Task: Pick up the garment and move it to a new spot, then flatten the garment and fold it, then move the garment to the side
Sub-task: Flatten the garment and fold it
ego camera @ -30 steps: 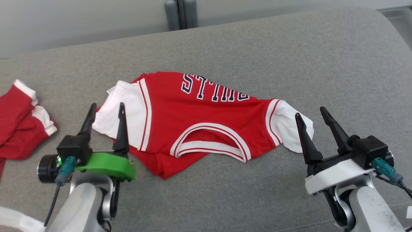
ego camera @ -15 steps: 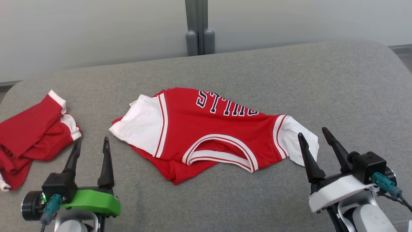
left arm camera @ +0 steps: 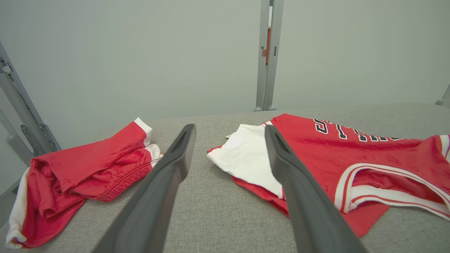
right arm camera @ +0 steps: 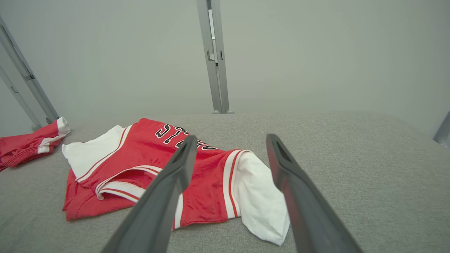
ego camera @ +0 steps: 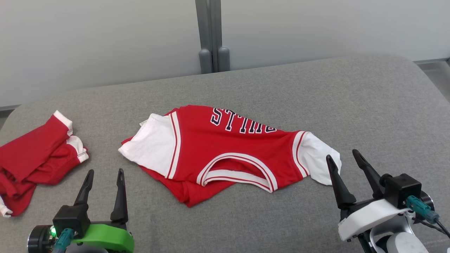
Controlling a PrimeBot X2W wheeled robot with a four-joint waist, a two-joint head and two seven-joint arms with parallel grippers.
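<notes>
**A:** Head view first. Where is the garment?

**B:** The red basketball jersey with white sleeves and dark lettering (ego camera: 228, 151) lies spread on the grey fabric cushion (ego camera: 351, 105). It is straight out from the grey metal post (ego camera: 210, 35), on the robot's side of it. Its neck opening faces away from the post.

**A:** Is it flat?

**B:** Mostly. A red layer sticks out under the edge farthest from the post, so the cloth is doubled there.

**A:** Anything else on the cushion?

**B:** 1 crumpled pair of red shorts with white trim (ego camera: 35, 154), well to the left of the post and apart from the jersey.

**A:** And the grippers?

**B:** The left gripper (ego camera: 105, 171) sits left of the post, farther from it than the jersey. Its 2 dark fingers are spread wide with nothing between them. In the left wrist view, bare cushion shows in the gap.

**A:** The other one?

**B:** The right gripper (ego camera: 341, 154) sits right of the post, also beyond the jersey's far edge from it. Its 2 fingers are equally wide apart and hold nothing.
</notes>
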